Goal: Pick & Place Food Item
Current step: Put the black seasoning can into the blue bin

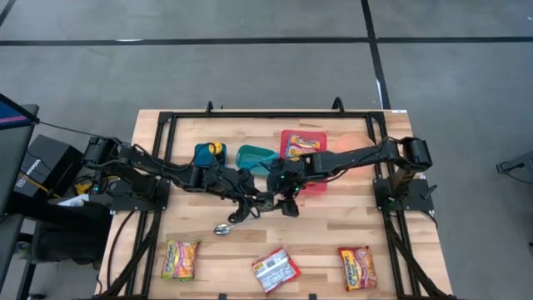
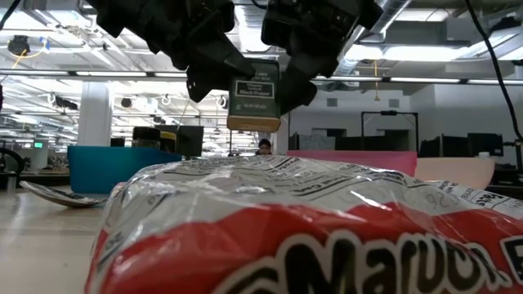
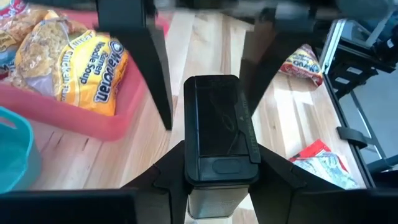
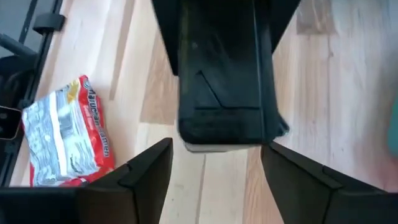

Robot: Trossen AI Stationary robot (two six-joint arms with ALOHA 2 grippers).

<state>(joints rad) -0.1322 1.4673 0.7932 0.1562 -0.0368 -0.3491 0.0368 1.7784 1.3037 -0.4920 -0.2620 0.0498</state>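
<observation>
a handover in mid-air, by the look of it: the left gripper [image 3: 214, 177] clamps the black pepper tin [image 2: 253, 98] at the top centre of the low view, above the surface [image 1: 333, 242]. the right gripper [image 4: 214, 165] stands spread beside it, fingers clear. next, the right gripper must take the tin.

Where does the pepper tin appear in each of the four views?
Low view: tin at top centre, held in the air.
Left wrist view: centre.
Right wrist view: top centre.
High view: centre, where the arms meet, mostly hidden.
Shared landmark: the red and white ramen packet.
</observation>
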